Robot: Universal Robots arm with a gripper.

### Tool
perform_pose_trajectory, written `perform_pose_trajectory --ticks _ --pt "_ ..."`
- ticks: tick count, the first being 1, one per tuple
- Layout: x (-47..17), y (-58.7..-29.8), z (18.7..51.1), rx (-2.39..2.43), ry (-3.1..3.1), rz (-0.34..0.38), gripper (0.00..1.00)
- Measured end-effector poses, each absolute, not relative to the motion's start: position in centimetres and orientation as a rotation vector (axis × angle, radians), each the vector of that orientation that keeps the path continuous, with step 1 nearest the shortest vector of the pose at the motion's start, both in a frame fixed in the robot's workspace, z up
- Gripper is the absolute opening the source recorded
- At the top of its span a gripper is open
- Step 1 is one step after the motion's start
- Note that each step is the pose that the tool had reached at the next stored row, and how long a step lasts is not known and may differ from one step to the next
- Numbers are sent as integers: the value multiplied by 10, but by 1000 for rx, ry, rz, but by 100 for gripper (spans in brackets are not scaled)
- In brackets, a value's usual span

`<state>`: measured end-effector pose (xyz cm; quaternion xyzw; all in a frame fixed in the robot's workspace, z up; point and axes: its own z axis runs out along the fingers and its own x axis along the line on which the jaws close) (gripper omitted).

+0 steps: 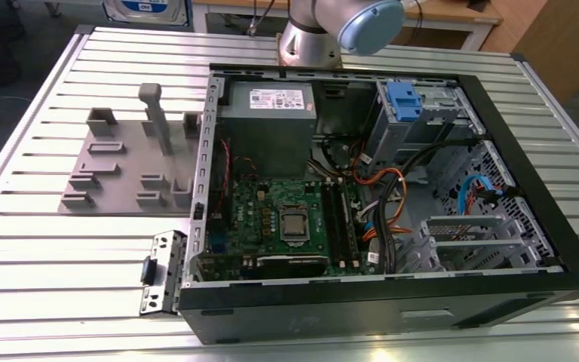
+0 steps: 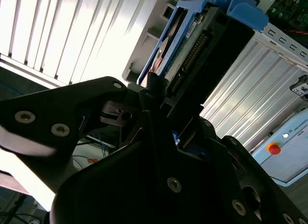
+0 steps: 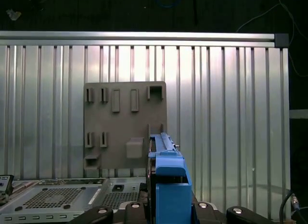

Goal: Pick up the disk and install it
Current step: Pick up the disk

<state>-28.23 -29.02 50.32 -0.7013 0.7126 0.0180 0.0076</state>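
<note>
1. hand (image 2: 153, 96) is clamped tight on the disk (image 3: 166, 185), gripping its blue-framed edge;
2. disk hangs edge-on, off the ribbed surface (image 3: 231, 113); open room on both sides

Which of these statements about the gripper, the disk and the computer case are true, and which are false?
1. The gripper is shut on the disk. True.
2. The computer case is closed by a side panel. False: it lies open, and the green circuit board inside is in sight.
3. A grey plate lies on the table, at the exterior view's left of the case. True.
4. The frame around the disk is red. False: it is bright blue.
</note>
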Motion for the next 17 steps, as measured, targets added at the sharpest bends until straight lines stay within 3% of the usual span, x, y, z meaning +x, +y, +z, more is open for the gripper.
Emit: perform_pose_trajectory --ticks 17 --pt "-256 -291 503 -2193 2229 58 36"
